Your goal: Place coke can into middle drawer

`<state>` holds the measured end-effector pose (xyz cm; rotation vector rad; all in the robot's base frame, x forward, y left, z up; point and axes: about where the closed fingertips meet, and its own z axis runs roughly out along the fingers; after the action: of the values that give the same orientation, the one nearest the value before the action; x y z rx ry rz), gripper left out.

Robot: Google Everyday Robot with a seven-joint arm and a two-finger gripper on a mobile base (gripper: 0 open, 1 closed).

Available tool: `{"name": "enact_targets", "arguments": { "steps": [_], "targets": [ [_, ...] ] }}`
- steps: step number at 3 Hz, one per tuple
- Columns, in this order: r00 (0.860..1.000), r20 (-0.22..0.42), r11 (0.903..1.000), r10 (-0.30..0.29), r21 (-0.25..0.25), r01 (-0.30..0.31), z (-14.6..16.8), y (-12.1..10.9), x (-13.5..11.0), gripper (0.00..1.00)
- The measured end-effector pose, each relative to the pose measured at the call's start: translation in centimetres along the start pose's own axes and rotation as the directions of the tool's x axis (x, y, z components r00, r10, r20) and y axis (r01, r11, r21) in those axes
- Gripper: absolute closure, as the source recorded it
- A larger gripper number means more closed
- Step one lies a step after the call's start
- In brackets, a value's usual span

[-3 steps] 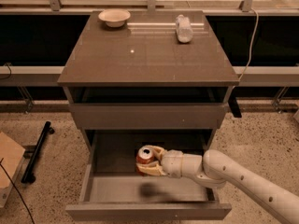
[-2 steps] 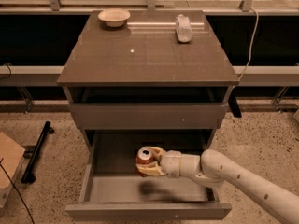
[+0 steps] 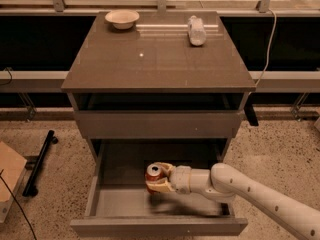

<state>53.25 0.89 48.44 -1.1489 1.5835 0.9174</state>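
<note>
**Lowering into the drawer, still not letting go**

Starting at the gripper (image 3: 156, 180): clamped snug on the coke can (image 3: 153, 171), with pale fingers (image 3: 161, 186) closed against its sides. Reaching in from about 4 o'clock on a long white arm (image 3: 260, 200).

Compared with a second ago, a noticeable shift. Same grip, but clearly lower. So probably still lowering, not settled yet.

Holding the can upright, silver top facing up, inside the pulled-out middle drawer (image 3: 125, 227), roughly mid-floor. Can't tell whether it's actually resting on the drawer floor or hanging just above it.

What that means for the job: carrying part looks pretty much done, release not yet. Probably just needs lowering until seated, then opening up and backing out toward 4 o'clock without tipping the can.

Further out: closed drawer front (image 3: 157, 125) directly at 12 o'clock above the can. Up on the cabinet top (image 3: 160, 64), pale bowl (image 3: 122, 19) at 11 o'clock and clear plastic bottle (image 3: 196, 30) at 1 o'clock, both well apart from the action.
</note>
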Motion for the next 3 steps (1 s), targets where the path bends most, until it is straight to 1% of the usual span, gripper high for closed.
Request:
{"name": "enact_targets", "arguments": {
  "steps": [1,2,3],
  "targets": [
    [1.0,-0.002,0.9998,0.015,-0.011,-0.015,0.6,0.2,1.6,0.99],
    [1.0,-0.001,0.9995,0.028,-0.014,-0.028,1.0,0.3,2.7,0.81],
    [1.0,0.001,0.9994,0.03,-0.018,-0.03,1.2,0.5,2.7,0.56]
  ]
}}
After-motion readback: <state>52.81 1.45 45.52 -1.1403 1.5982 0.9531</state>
